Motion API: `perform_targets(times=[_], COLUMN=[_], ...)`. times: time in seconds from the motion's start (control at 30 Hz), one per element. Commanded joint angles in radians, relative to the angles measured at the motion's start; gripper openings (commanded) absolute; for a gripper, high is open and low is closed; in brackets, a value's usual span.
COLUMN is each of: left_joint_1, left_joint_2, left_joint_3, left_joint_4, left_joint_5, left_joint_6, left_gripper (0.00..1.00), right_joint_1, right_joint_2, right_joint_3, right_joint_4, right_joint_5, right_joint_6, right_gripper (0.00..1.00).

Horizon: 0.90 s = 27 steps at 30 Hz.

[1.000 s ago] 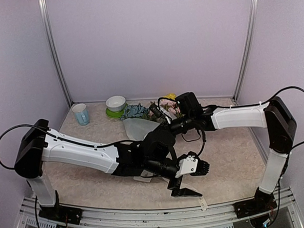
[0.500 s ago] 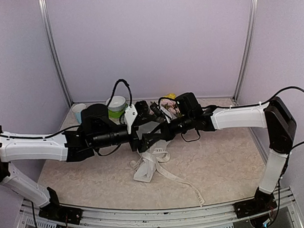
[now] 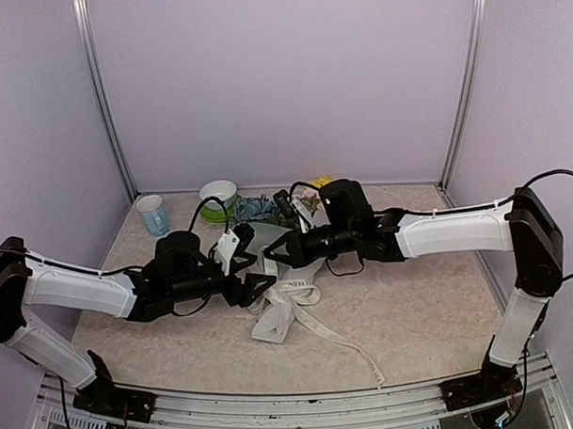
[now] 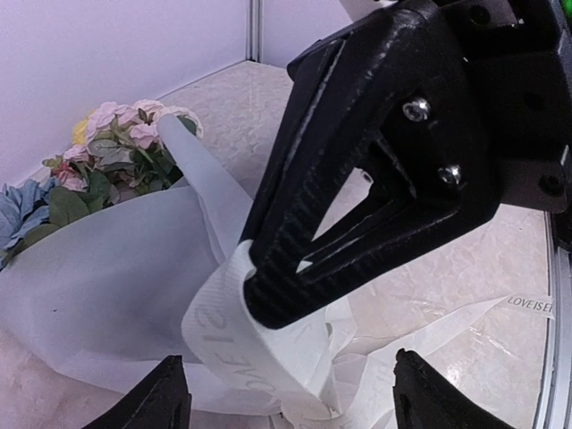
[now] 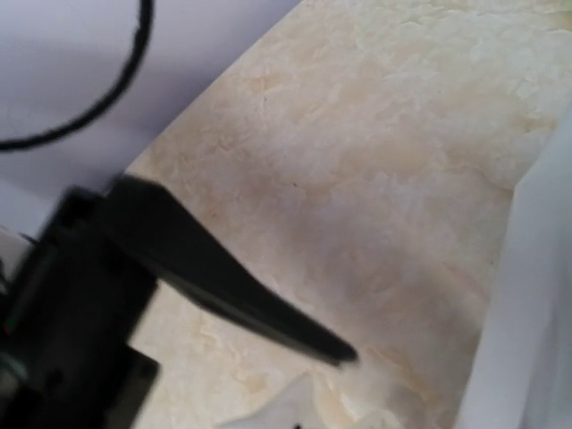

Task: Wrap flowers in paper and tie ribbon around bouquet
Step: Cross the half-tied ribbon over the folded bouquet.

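We see the bouquet [image 3: 260, 225] lying near the middle of the desk's [image 3: 430, 294] back edge. The flowers [image 4: 116, 143] point toward the back; pink, yellow and blue heads with green leaves stick out of the paper [image 4: 98, 295]. The paper is frosted white, curved round the stems like an open cone, its wide part toward the back.

The ribbon [image 3: 286, 310] is cream with dark lettering; one stretch runs from the bouquet's narrow waist to the right claw [image 4: 268, 299]; the rest is looped round that waist; a single tail trails toward the front edge, right of centre.

The right claw is pressed together, pinching the ribbon at its tip; in the left wrist view the strip folds over directly under the black fingers. The right wrist view is too blurred to add more than desk surface and a white edge of paper.

The left claw [image 4: 295, 402] is spread wide; its fingertips [image 4: 165, 398] sit either side of the ribbon, touching nothing that we can see. It faces the right claw at close range, near the bouquet's waist.

Near the back-left corner stands a pale blue cup [image 3: 153, 216]; beside it a white bowl [image 3: 218, 191] sits on a green plate [image 3: 209, 214], just left of the flowers.
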State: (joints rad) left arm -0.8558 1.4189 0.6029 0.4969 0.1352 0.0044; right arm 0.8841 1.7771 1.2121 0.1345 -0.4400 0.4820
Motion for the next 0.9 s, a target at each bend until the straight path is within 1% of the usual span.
perform_targets(times=[0.0,0.03,0.07,0.1,0.17,0.2,0.3,0.33,0.43,0.47,0.53,0.6,0.63,0.67,0.77,0.8,0.83,0.87], left_joint_1=[-0.001,-0.001,-0.002,0.0,-0.001,-0.001,0.002,0.003,0.011,0.014,0.02,0.028,0.03,0.032,0.033,0.034,0.035,0.035], left_joint_2=[0.047,0.054,0.062,0.07,0.085,0.093,0.103,0.102,0.103,0.104,0.106,0.104,0.101,0.098,0.106,0.111,0.115,0.116], left_joint_3=[0.015,0.015,0.016,0.019,0.025,0.029,0.036,0.033,0.02,0.013,-0.008,-0.029,-0.041,-0.054,-0.068,-0.07,-0.073,-0.077], left_joint_4=[0.127,0.139,0.144,0.151,0.166,0.168,0.17,0.175,0.188,0.196,0.217,0.242,0.264,0.288,0.314,0.316,0.321,0.331], left_joint_5=[0.062,0.061,0.055,0.05,0.056,0.057,0.033,0.034,0.05,0.054,0.062,0.092,0.116,0.135,0.152,0.153,0.158,0.165], left_joint_6=[-0.044,-0.049,-0.056,-0.061,-0.063,-0.065,-0.084,-0.088,-0.104,-0.112,-0.129,-0.146,-0.154,-0.162,-0.175,-0.178,-0.18,-0.184], left_gripper=[0.72,0.67,0.6,0.51,0.43,0.35,0.03,0.0,0.0,0.0,0.0,0.0,0.0,0.0,0.0,0.0,0.0,0.0], right_joint_1=[0.02,0.021,0.024,0.026,0.03,0.03,0.03,0.03,0.026,0.02,0.0,-0.022,-0.036,-0.054,-0.108,-0.123,-0.135,-0.142], right_joint_2=[-0.029,-0.028,-0.026,-0.026,-0.023,-0.022,-0.027,-0.03,-0.043,-0.051,-0.088,-0.143,-0.168,-0.185,-0.177,-0.168,-0.156,-0.141], right_joint_3=[-0.015,-0.015,-0.013,-0.014,-0.01,-0.007,-0.005,-0.007,-0.004,-0.001,-0.007,-0.051,-0.087,-0.122,-0.184,-0.199,-0.216,-0.227], right_joint_4=[0.056,0.057,0.056,0.057,0.052,0.048,0.036,0.035,-0.004,-0.036,-0.11,-0.144,-0.143,-0.137,-0.2,-0.213,-0.21,-0.205], right_joint_5=[0.056,0.055,0.054,0.054,0.052,0.052,0.046,0.042,0.036,0.051,0.103,0.149,0.146,0.116,0.09,0.087,0.066,0.044], right_joint_6=[0.068,0.072,0.073,0.071,0.062,0.058,0.053,0.049,0.02,0.005,-0.017,-0.068,-0.083,-0.097,-0.135,-0.147,-0.167,-0.194], right_gripper=[0.0,0.0,0.0,0.0,0.0,0.0,0.0,0.0,0.0,0.07,0.26,0.39,0.46,0.49,0.5,0.52,0.56,0.65])
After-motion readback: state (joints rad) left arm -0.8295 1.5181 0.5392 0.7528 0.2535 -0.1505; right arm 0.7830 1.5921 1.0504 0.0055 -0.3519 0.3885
